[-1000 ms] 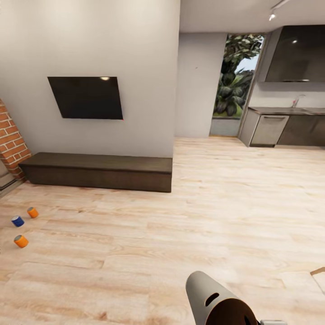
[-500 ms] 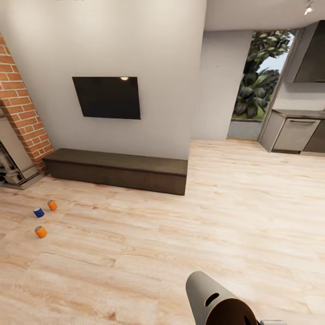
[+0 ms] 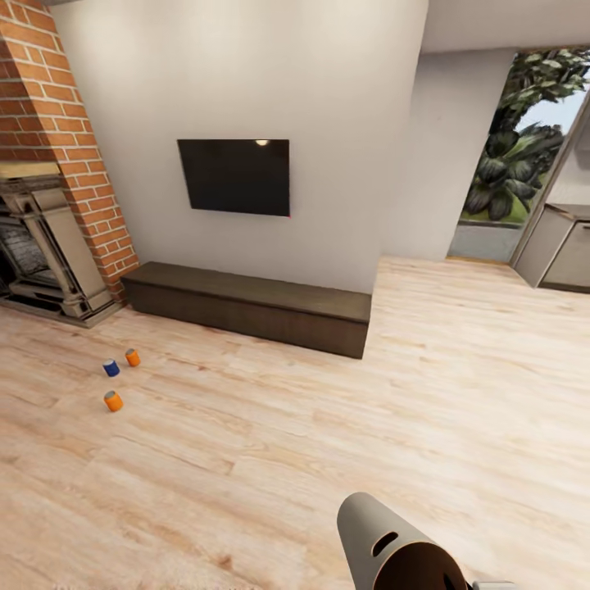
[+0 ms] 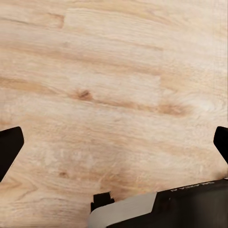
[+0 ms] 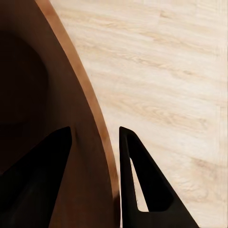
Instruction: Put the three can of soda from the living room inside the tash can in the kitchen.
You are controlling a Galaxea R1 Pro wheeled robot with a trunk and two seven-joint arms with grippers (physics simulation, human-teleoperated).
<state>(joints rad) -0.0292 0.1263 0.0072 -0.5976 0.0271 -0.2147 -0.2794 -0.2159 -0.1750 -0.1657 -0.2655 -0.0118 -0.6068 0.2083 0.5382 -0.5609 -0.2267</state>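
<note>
You are looking across the living room: a brick fireplace [image 3: 57, 156] stands at the left, a black TV [image 3: 236, 176] hangs on the pale wall, and a long low dark cabinet [image 3: 250, 306] runs beneath it on the light wood floor [image 3: 328, 426]. The three cans stand upright on that floor in front of the fireplace and near the cabinet's left end: the dark blue can [image 3: 111, 368] just beside one orange can [image 3: 132, 357], and the second orange can [image 3: 113, 401] a little nearer to you, apart from the pair. At the right edge you can see grey kitchen cabinets [image 3: 561, 250] beside a window with foliage [image 3: 524, 156]. The trash can [image 3: 389, 545] sits low in the head view, tilted, its oval slot handle facing you and its brown inside showing. Your right claw [image 5: 95, 140] grips it by the rim, one finger inside the bin and one outside against the wall [image 5: 90, 118]. Your left claw [image 4: 114, 142] hangs spread wide over bare floor, its fingertips [image 4: 9, 147] at opposite edges of the wrist view, holding nothing.
</note>
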